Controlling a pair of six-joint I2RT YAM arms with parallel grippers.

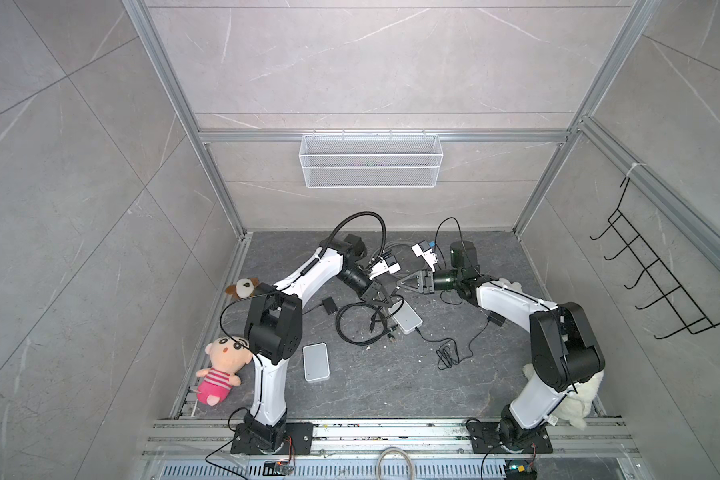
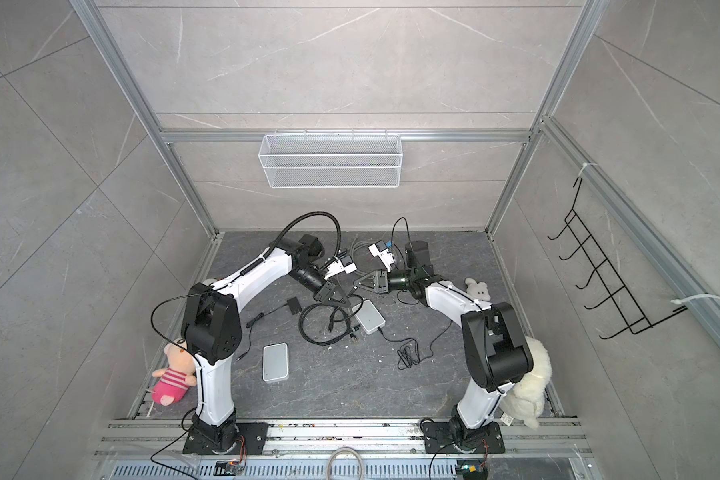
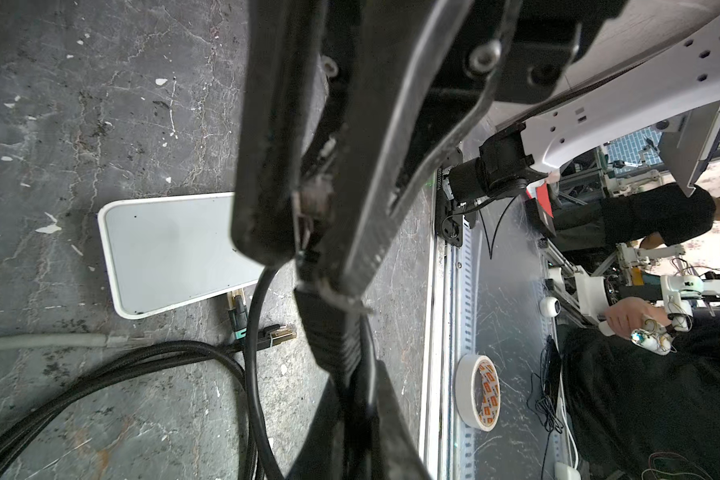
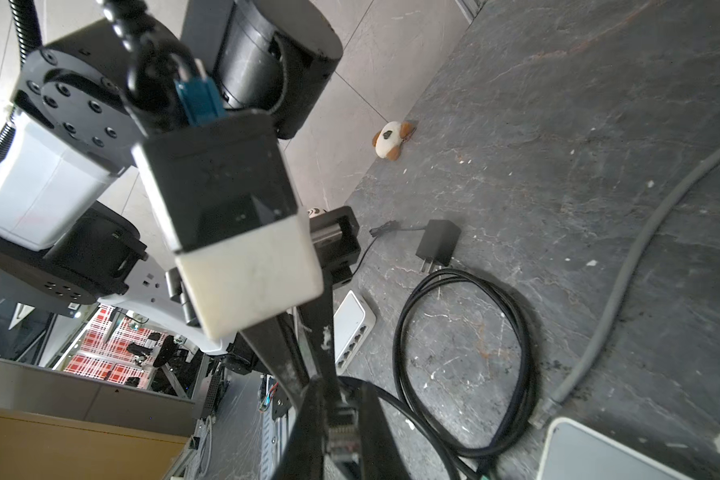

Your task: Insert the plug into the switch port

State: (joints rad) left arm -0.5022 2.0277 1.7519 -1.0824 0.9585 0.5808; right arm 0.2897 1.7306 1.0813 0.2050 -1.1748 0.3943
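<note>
A clear network plug (image 4: 341,432) on a black cable (image 3: 329,332) hangs in the air between both grippers. My right gripper (image 4: 341,407) is shut on the plug itself. My left gripper (image 3: 358,386) is shut on the black cable just behind the plug (image 3: 313,208). In both top views the two grippers, left (image 1: 388,304) and right (image 1: 400,286), meet tip to tip just above and behind a white switch (image 1: 408,320) on the dark table. That switch (image 3: 171,249) has a thin black lead in one edge. Its free ports are hidden.
A second white switch (image 1: 316,361) lies front left, its port row showing in the right wrist view (image 4: 352,332). A black cable coil (image 1: 358,328), a black adapter (image 1: 329,305), a thin black wire (image 1: 447,355) and a grey cable (image 4: 599,266) lie around. Plush toys (image 1: 221,370) sit at the edges.
</note>
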